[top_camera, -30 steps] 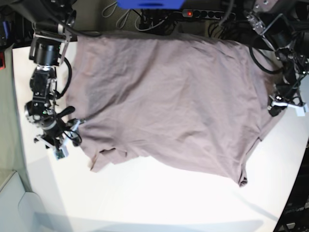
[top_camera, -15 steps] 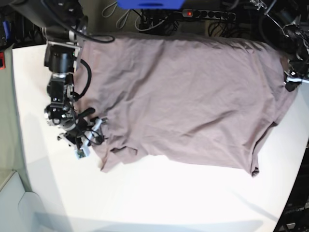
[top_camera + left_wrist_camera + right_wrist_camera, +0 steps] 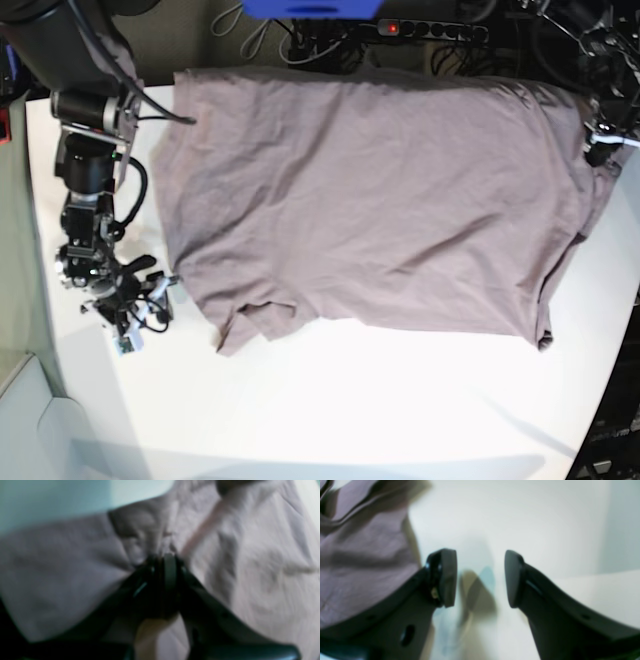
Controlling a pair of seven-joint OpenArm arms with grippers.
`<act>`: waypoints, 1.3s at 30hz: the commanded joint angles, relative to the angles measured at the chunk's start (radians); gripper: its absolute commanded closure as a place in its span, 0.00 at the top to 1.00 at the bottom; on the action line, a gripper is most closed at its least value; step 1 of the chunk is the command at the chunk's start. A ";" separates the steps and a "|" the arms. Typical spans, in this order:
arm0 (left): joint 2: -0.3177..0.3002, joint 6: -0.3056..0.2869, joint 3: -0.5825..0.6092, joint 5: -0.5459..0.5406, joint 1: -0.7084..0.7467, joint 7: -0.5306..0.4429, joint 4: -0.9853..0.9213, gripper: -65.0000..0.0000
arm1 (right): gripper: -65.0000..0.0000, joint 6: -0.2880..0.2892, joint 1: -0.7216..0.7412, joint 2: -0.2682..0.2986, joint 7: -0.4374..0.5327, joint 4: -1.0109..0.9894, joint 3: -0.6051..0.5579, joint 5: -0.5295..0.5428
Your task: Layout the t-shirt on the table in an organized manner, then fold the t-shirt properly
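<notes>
Change: right gripper (image 3: 150, 312) has been drawn clear of the t-shirt (image 3: 380, 200), fingers (image 3: 445, 577) parted and empty.
Left gripper (image 3: 162, 562): clamped on wrinkly mauve cloth.
Surface (image 3: 350, 410): smooth, white.

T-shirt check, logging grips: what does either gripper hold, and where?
Left gripper pinches the t-shirt at a bunched edge fold; right gripper is open, empty.

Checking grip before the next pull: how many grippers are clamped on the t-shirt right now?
1. The left gripper is shut on the t-shirt at its edge. The right gripper is open over bare table, beside the cloth.
</notes>
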 commanded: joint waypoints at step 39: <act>0.028 0.006 -0.072 0.226 -0.084 0.042 -0.017 0.08 | 0.00 -0.132 0.106 -0.009 -0.049 -0.163 -0.209 0.021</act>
